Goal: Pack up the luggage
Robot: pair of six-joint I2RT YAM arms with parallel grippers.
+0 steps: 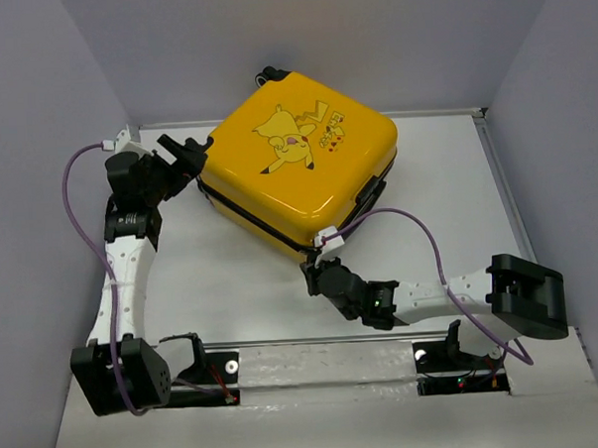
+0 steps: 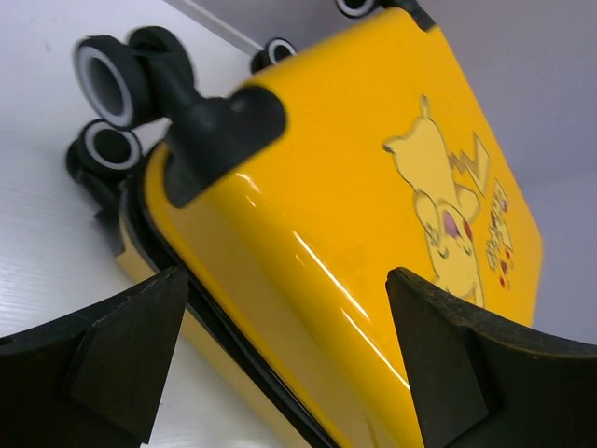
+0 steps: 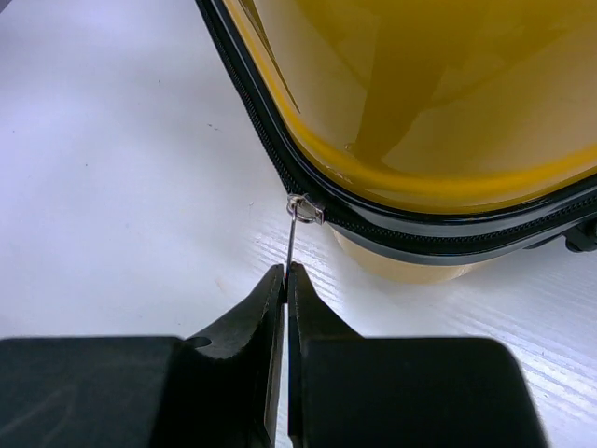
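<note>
The yellow Pikachu luggage [image 1: 296,165] lies flat and closed on the white table, turned at an angle. My right gripper [image 1: 311,276] is at its near corner, shut on the thin metal zipper pull [image 3: 291,241], which hangs from the slider [image 3: 304,207] on the black zipper line. My left gripper [image 1: 190,152] is open at the luggage's left corner by the black wheels [image 2: 107,82]; its fingers [image 2: 131,345] are in the air beside the yellow shell [image 2: 336,233] without gripping it.
White walls enclose the table on the left, back and right. The luggage's black handle [image 1: 370,194] sits on its right side. A purple cable [image 1: 429,248] loops from my right wrist. The arm bases stand on the near rail [image 1: 315,367].
</note>
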